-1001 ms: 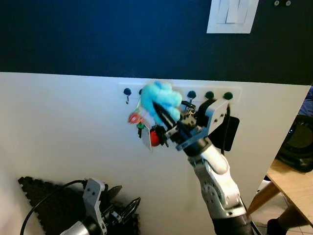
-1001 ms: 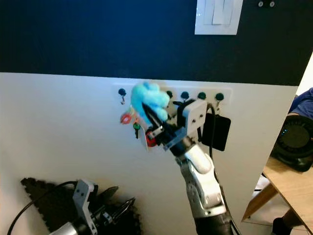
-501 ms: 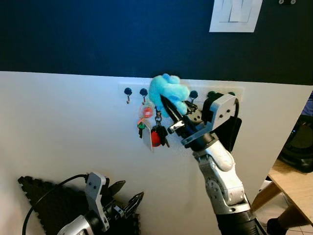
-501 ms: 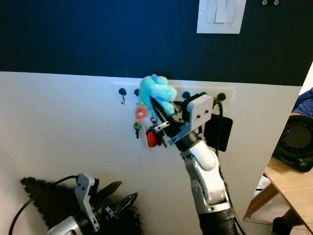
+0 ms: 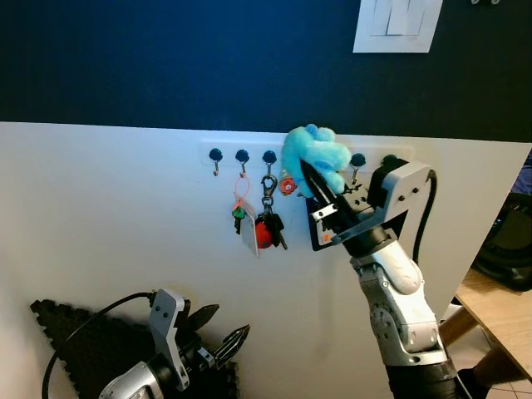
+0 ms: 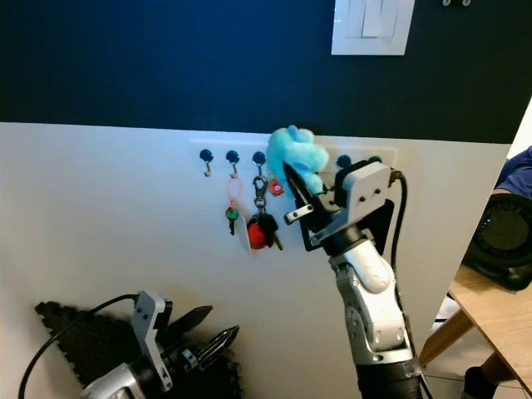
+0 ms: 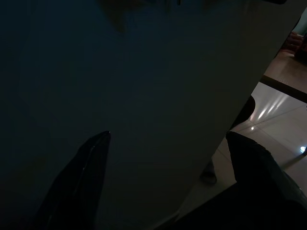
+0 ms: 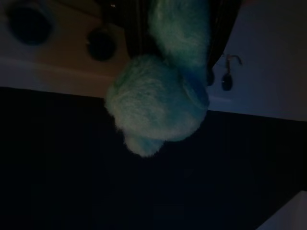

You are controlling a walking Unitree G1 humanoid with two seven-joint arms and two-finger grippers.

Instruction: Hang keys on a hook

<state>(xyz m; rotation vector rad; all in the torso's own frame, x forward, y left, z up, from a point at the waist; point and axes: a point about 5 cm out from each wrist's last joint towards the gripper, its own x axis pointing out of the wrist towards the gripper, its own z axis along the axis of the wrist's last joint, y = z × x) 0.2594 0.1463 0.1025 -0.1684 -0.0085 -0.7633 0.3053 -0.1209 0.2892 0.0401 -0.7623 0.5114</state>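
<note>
My two head eyes face the wall ahead, sharing the hook rail (image 5: 249, 155) at twelve o'clock. My right wrist camera sits close under the blue plush (image 8: 160, 103), looking up. My left wrist camera hangs low, facing the wall's dim white panel (image 7: 158, 96).

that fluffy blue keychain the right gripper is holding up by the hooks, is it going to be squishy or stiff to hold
Probably squishy: the fluffy blue keychain looks like lumpy plush bulging around the right gripper, so the fingers likely sink in. It seems light for its bulk. The small red piece dangling beside it suggests the attached parts swing loosely near the hook rail.
</note>
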